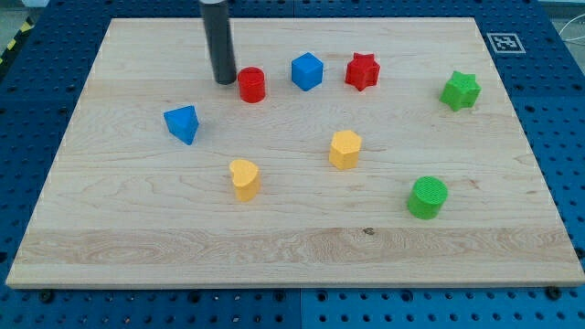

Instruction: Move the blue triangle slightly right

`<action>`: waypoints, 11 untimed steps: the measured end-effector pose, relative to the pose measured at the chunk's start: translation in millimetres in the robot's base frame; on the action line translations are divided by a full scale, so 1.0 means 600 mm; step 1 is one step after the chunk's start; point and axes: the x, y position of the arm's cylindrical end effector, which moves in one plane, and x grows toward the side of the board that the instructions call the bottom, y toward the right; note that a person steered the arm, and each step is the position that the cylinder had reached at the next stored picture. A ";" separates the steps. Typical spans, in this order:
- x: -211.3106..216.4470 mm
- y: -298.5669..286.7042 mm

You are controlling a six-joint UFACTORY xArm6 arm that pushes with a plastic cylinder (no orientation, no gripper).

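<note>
The blue triangle (183, 123) lies on the wooden board (137, 228) at the view's left of centre. My tip (224, 80) rests on the board above and to the right of the triangle, apart from it. The tip stands just left of the red cylinder (251, 84), close to it or touching it; I cannot tell which.
A blue cube (307, 71) and a red star (362, 70) sit right of the red cylinder. A green star (460, 90) is at the right. A yellow heart (244, 179), a yellow hexagon (345, 149) and a green cylinder (427, 196) lie lower down.
</note>
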 end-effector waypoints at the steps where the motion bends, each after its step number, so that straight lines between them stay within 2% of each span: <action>1: 0.034 -0.077; 2: 0.091 -0.136; 3: 0.160 -0.154; 4: 0.196 -0.153; 6: 0.193 -0.126; 9: 0.118 -0.018; 11: 0.124 0.008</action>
